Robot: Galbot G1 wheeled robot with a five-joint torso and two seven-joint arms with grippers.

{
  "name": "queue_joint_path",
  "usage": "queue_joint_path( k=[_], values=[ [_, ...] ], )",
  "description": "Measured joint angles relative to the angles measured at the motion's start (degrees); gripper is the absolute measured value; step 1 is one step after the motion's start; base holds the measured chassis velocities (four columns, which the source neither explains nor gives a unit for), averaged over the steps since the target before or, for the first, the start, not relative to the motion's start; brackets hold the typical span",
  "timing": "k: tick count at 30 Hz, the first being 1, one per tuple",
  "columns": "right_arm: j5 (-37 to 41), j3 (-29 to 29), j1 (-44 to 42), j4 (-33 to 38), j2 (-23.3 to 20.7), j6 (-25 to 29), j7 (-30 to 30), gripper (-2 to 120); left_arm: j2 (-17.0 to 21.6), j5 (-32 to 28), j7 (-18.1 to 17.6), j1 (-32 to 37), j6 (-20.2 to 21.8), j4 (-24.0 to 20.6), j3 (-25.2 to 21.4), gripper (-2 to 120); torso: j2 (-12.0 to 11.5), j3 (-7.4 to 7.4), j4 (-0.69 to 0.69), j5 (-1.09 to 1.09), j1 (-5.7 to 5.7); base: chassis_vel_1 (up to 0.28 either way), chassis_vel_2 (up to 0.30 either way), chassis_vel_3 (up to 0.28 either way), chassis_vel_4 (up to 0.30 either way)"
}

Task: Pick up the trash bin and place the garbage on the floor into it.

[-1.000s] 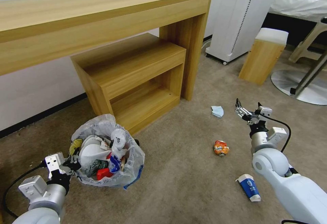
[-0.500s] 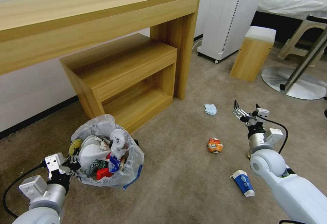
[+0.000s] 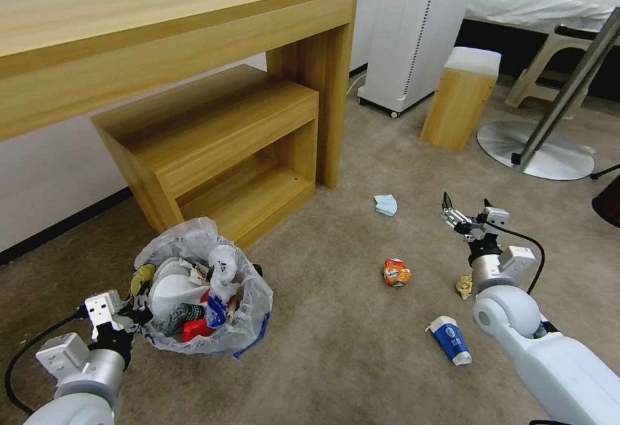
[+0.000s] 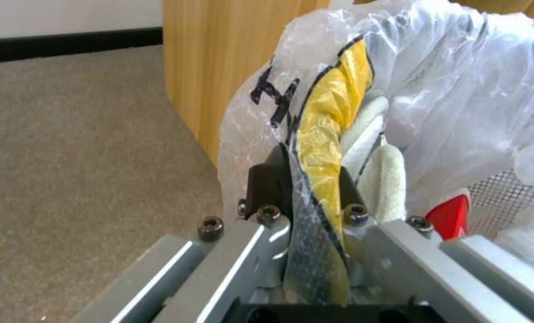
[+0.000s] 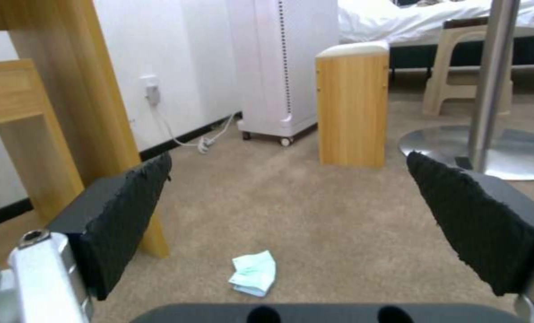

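Note:
The trash bin (image 3: pixel 248 331), lined with a crinkly whitish bag and full of litter, is at the lower left. My left gripper (image 3: pixel 137 314) is shut on its near rim; the left wrist view shows the fingers (image 4: pixel 268 181) clamped on the bag and rim of the bin (image 4: pixel 458 89). My right gripper (image 3: pixel 464 213) hangs open over the floor (image 3: pixel 336 360). Garbage lies near it: a light-blue face mask, an orange-red wrapper (image 3: pixel 396 272), a yellow wrapper (image 3: pixel 464 286) and a blue-white cup (image 3: pixel 449 340). In the right wrist view the face mask (image 5: pixel 253 272) lies ahead of the open right gripper (image 5: pixel 288 163).
A wooden desk (image 3: pixel 168 31) with a low shelf unit (image 3: pixel 213 134) under it stands behind the bin. A white wheeled appliance (image 3: pixel 413 31), a wooden stool (image 3: pixel 460 99) and a table's metal base (image 3: pixel 536 154) stand at the back right.
The whole picture has slid left, so the camera has turned right. The yellow wrapper has come into view beside the right arm. Both grippers keep their pose and the bin stays held.

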Motion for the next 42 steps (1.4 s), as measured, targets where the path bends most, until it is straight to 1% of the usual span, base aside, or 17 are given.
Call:
queue_joint_path(
  k=[9,12,14,15,16,17,19,20,21,23,24,26,27,30,33,40,42],
  values=[
    [0.2,0.4,-1.0,-0.1,-0.1,0.1,0.0,100,-0.2,0.1,0.1,0.2,-0.1,0.0,0.0,3,0.0,0.00,0.00,0.00,0.00,0.000,0.000,0.000,0.000],
    [5.6,0.5,-3.8,1.5,-1.1,-4.5,3.2,100,-0.3,0.2,0.0,-0.1,-0.3,0.2,0.1,3,0.0,0.00,-0.01,0.00,0.00,0.000,0.000,0.000,0.000],
    [7.0,0.5,-4.3,2.0,-1.4,-6.0,4.0,100,-0.3,0.2,-0.1,-0.2,-0.3,0.3,0.1,3,0.0,0.00,-0.01,0.00,0.00,0.000,0.000,0.000,0.000],
    [8.4,0.5,-4.9,2.6,-1.6,-7.8,5.0,100,-0.4,0.2,-0.2,-0.3,-0.3,0.4,0.2,3,0.0,0.00,-0.01,0.00,0.00,0.000,0.000,0.000,0.000],
    [10.4,0.7,-6.0,3.8,-2.0,-11.6,6.8,100,-0.5,0.2,-0.3,-0.4,-0.3,0.5,0.2,3,0.0,0.00,0.01,0.01,0.00,0.000,0.000,0.000,0.000],
    [10.4,0.7,-6.0,3.8,-2.0,-11.6,6.8,100,-0.5,0.2,-0.3,-0.4,-0.3,0.5,0.2,3,0.0,0.00,0.01,0.01,0.00,0.000,0.000,0.000,0.000],
    [12.7,0.9,-7.4,5.1,-2.7,-16.8,9.3,100,-0.5,0.2,-0.3,-0.5,-0.3,0.6,0.2,3,0.0,0.00,-0.01,-0.01,0.00,0.000,0.000,0.000,0.000],
    [12.7,0.9,-7.4,5.1,-2.7,-16.8,9.3,100,-0.5,0.2,-0.3,-0.5,-0.3,0.6,0.2,3,0.0,0.00,-0.01,-0.01,0.00,0.000,0.000,0.000,0.000],
    [13.9,0.5,-7.9,5.5,-3.1,-19.7,10.6,100,-0.5,0.1,-0.3,-0.7,-0.3,0.6,0.2,3,0.0,0.00,0.00,-0.01,0.00,0.000,0.000,0.000,0.000],
    [15.8,-0.2,-8.0,5.7,-3.1,-22.3,11.8,100,-0.5,0.1,-0.3,-0.8,-0.4,0.6,0.2,3,0.0,0.00,-0.01,0.00,0.00,0.000,0.000,0.000,0.000],
    [15.8,-0.2,-8.0,5.7,-3.1,-22.3,11.8,100,-0.5,0.1,-0.3,-0.8,-0.4,0.6,0.2,3,0.0,0.00,-0.01,0.00,0.00,0.000,0.000,0.000,0.000],
    [19.5,-1.8,-7.6,5.7,-2.5,-25.6,13.2,100,-0.5,0.1,-0.3,-0.8,-0.4,0.7,0.1,3,0.0,0.00,0.00,-0.01,0.00,0.000,0.000,0.000,0.000],
    [19.5,-1.8,-7.6,5.7,-2.5,-25.6,13.2,100,-0.5,0.1,-0.3,-0.8,-0.4,0.7,0.1,3,0.0,0.00,0.00,-0.01,0.00,0.000,0.000,0.000,0.000],
    [19.6,-4.4,-6.9,4.2,-1.7,-27.4,13.9,100,-0.7,0.1,-0.3,-0.8,-0.6,0.8,0.1,3,0.0,0.00,0.01,-0.01,0.00,0.000,0.000,0.000,0.000],
    [18.2,-9.6,-5.1,-0.7,-0.1,-29.8,15.4,100,-1.0,0.1,-0.4,-1.0,-0.8,1.0,0.1,3,0.0,0.00,0.01,0.00,0.00,0.000,0.000,0.000,0.000],
    [14.8,-14.7,-4.6,-7.9,1.3,-32.1,16.4,100,-1.3,0.2,-0.4,-1.0,-1.1,1.3,-0.1,3,0.0,0.00,0.00,0.00,0.00,0.000,0.000,0.000,0.000],
    [14.2,-15.2,-4.8,-8.6,1.3,-32.3,16.5,100,-1.4,0.2,-0.4,-1.1,-1.2,1.4,-0.1,3,0.0,0.00,-0.01,0.00,0.00,0.000,0.000,0.000,0.000]
  ],
)
